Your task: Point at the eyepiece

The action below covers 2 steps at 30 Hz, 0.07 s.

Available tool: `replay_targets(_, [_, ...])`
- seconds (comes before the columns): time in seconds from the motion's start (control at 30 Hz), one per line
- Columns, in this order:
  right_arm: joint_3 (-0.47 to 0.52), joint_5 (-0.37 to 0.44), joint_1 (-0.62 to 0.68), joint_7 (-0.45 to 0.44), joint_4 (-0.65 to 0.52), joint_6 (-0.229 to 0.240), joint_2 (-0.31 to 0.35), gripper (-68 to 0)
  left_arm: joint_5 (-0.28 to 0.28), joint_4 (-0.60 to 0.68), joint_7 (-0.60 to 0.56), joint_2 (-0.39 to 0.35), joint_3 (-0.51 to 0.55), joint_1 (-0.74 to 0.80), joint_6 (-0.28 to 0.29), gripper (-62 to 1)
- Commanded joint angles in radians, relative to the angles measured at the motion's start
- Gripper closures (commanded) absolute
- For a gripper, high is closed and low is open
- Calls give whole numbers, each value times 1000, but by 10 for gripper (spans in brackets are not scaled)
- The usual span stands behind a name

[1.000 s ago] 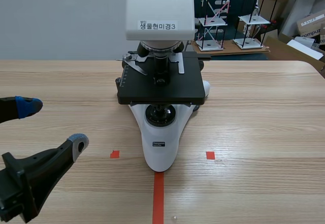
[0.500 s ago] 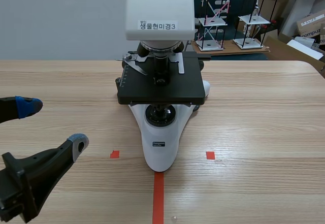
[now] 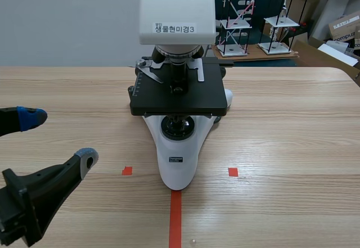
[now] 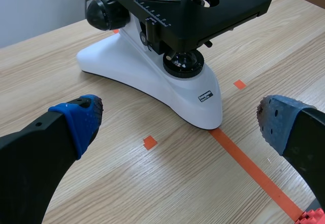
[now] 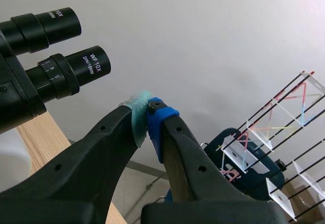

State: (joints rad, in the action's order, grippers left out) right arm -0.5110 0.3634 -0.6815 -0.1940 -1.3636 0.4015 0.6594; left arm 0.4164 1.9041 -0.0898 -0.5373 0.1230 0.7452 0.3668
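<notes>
A white microscope with a black stage stands mid-table; its head runs out of the scene view's top. Its two black eyepieces show only in the right wrist view: the nearer eyepiece and the farther eyepiece. My right gripper is shut on nothing, its tips raised just beside the nearer eyepiece's rim, a small gap apart; it is out of the scene view. My left gripper stands open low at the table's left, clear of the microscope base, with nothing between its fingers.
Wire racks with white shelves and cardboard boxes stand beyond the table's far edge. A rack also shows past my right gripper. Orange-red tape marks lie on the wooden table around the microscope's foot.
</notes>
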Motion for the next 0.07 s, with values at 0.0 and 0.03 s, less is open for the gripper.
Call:
replay_targets(0.0, [6, 6, -22, -14, -15, -8, 14, -11, 7, 21, -17, 5, 1, 5, -5, -623])
replay_targets(0.03, [6, 6, -22, -14, -15, -8, 14, -11, 7, 21, -17, 5, 1, 5, -5, -623])
